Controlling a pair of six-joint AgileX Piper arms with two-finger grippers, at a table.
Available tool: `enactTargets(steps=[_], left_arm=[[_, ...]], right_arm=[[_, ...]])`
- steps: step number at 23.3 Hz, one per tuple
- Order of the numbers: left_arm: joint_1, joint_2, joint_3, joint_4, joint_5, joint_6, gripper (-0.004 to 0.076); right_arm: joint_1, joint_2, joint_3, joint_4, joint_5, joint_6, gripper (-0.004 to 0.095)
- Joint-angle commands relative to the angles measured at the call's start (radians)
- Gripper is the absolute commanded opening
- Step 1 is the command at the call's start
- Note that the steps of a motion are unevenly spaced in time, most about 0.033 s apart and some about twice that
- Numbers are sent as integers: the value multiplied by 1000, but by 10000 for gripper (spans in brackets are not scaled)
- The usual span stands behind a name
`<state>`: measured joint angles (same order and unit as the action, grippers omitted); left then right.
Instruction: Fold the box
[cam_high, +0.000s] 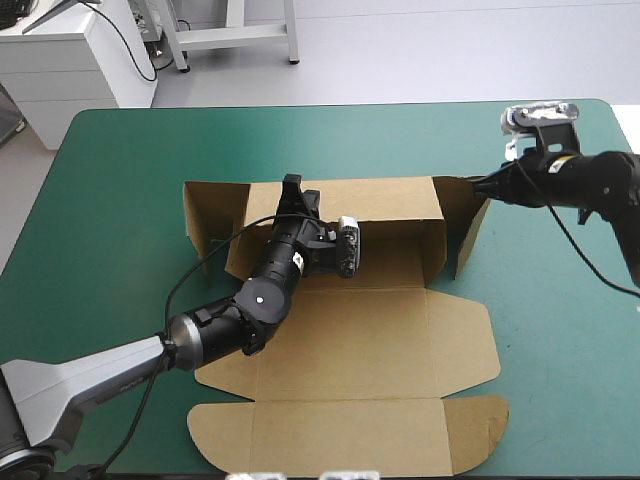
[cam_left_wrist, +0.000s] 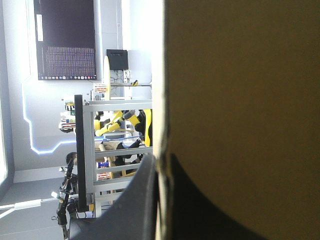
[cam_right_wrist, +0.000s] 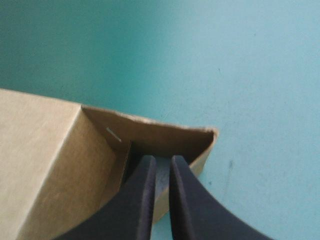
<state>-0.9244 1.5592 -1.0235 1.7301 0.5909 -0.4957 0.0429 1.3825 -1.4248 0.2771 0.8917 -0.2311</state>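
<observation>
Brown box (cam_high: 340, 330) half-raised: left gripper (cam_high: 292, 186) pinching the back wall (cam_high: 385, 200), right gripper (cam_high: 477, 184) reaching for the side flap (cam_high: 464, 238). Probably best swinging flap inward squarely, wall upright.

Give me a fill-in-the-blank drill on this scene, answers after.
The left gripper is shut on the box's raised ___ wall. The right gripper reaches toward a flap at the box's ___ end. The box's near panels lie ___ on the teal-green table. Answers: far; right; flat.
</observation>
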Motion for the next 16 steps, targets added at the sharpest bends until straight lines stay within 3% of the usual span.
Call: enactTargets(steps=[1, 8, 11, 16], left_arm=[[-10, -38, -19, 58, 22, -28, -8], [-10, -38, -19, 58, 37, -58, -8], [-10, -38, -19, 58, 37, -58, -8], [-10, -38, -19, 58, 37, -64, -8]], right_arm=[[-4, 68, -130, 18, -22, -19, 87], [-4, 242, -323, 15, 43, -24, 85], [-4, 298, -327, 11, 43, -24, -2], [-4, 315, -324, -6, 134, -24, -5]])
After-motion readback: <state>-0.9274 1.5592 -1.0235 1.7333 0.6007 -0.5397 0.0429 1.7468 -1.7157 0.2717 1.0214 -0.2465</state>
